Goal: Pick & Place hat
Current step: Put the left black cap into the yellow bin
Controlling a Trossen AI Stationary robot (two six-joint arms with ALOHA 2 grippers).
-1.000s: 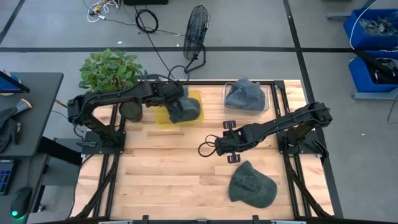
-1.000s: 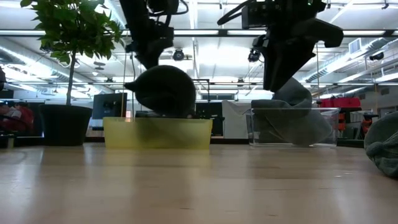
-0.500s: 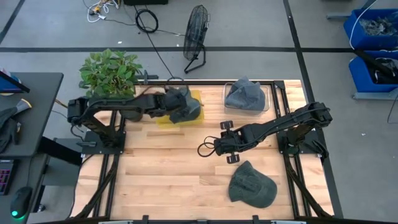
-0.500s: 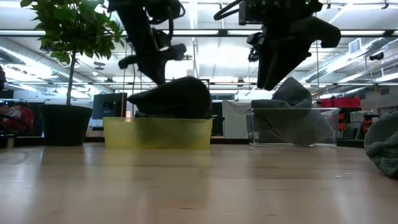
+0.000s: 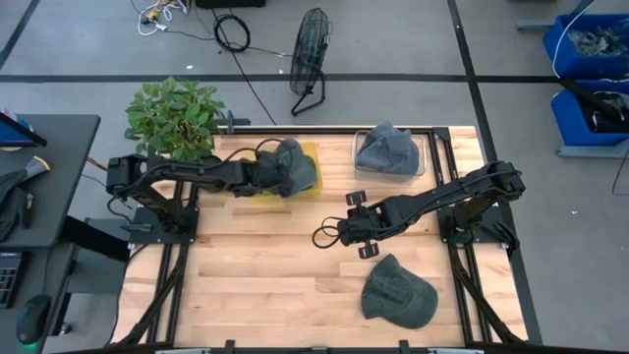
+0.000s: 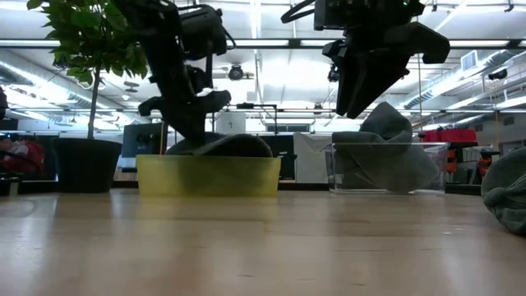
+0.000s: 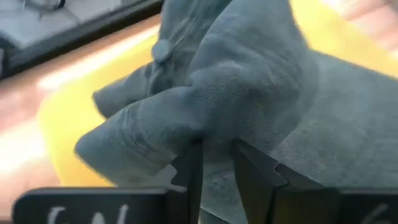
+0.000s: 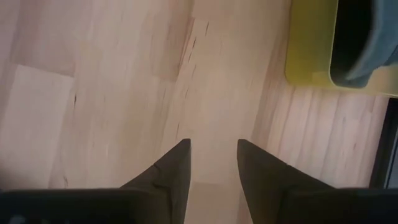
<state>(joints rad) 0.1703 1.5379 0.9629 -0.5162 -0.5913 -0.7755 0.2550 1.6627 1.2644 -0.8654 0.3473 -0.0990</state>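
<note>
A grey hat (image 5: pixel 296 166) lies in the yellow bin (image 5: pixel 311 154) at the table's far side, and its top shows above the bin wall (image 6: pixel 209 175) in the low view. My left gripper (image 5: pixel 266 175) is at the hat's left side, slightly open and opening. My right gripper (image 5: pixel 337 234) hovers open above bare wood at mid-table. A second grey hat (image 5: pixel 398 293) rests flat on the table near the front right. A third grey hat sits in a clear container (image 5: pixel 389 150) at the far right. My left gripper (image 7: pixel 217 147) loosens on a raised fold of the hat's cloth (image 7: pixel 208 121) between its two fingers (image 7: pixel 190 167). It comes at the hat slanting down from the table's left. The hat rests in the yellow bin (image 7: pixel 62 118), slack around the fold.
A potted plant (image 5: pixel 173 111) stands at the far left corner, close behind my left arm. The clear container (image 6: pixel 386 168) stands right of the yellow bin. Bare wood (image 8: pixel 124 93) lies under my right gripper (image 8: pixel 211 147) and toward the table's near left.
My left gripper has come down and begun to open on the hat. The hat has sunk from well above the bin wall to lying low and flatter inside the yellow bin. My right arm has kept nearly still.
</note>
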